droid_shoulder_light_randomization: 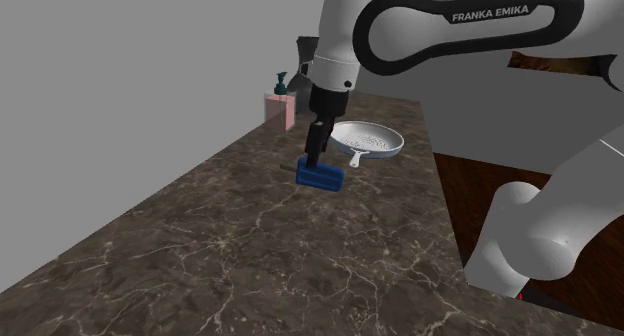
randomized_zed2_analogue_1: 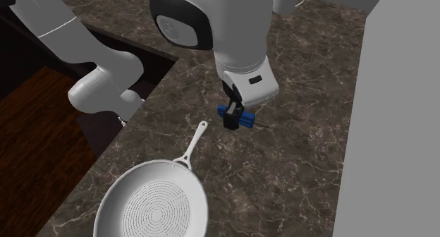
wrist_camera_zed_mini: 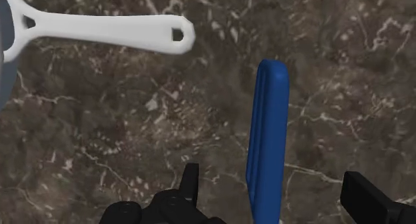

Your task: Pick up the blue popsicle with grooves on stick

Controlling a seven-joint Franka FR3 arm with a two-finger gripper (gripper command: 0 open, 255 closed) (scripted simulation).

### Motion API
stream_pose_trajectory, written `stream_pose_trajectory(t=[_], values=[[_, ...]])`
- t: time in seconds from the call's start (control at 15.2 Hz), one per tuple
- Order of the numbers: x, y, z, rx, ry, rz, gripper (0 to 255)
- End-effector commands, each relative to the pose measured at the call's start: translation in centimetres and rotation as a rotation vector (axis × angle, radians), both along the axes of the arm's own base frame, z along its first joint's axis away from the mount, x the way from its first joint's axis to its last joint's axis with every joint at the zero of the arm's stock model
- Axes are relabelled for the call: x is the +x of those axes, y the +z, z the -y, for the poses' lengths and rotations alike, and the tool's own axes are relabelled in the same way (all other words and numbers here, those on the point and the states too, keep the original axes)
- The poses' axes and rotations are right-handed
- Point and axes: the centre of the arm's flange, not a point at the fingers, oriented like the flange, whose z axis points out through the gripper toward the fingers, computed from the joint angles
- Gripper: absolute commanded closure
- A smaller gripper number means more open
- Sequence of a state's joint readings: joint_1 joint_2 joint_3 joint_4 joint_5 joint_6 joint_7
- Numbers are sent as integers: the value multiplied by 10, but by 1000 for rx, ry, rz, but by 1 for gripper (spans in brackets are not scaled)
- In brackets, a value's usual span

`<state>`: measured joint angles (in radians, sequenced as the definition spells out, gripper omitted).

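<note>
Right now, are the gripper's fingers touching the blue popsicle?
Apart. In the wrist view, countertop shows between the blue popsicle and each finger of the open gripper.

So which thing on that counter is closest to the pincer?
The blue popsicle, untouched between the open fingers of the pincer; the white pan lies just beyond, the pink box farther off.

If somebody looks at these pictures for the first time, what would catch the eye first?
The blue popsicle stands out most, bright against the dark marbled counter, directly under the black gripper, whose open fingers stand on either side of it without touching it. Next comes the white pan, resting on the counter close by, its long handle pointing toward the popsicle.
</note>
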<state>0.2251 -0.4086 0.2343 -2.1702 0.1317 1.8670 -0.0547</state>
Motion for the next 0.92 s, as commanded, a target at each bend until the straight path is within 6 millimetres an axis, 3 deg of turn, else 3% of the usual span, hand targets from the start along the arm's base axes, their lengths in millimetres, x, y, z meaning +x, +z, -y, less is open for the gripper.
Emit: stream_pose_trajectory(t=[0.0,0.33,0.53,0.59,0.86], values=[[1,-9,-5,4,8,-2,0],[1,-36,-5,4,8,-2,0],[1,-39,-5,4,8,-2,0],[1,-39,-5,4,8,-2,255],[1,-39,-5,4,8,-2,255]])
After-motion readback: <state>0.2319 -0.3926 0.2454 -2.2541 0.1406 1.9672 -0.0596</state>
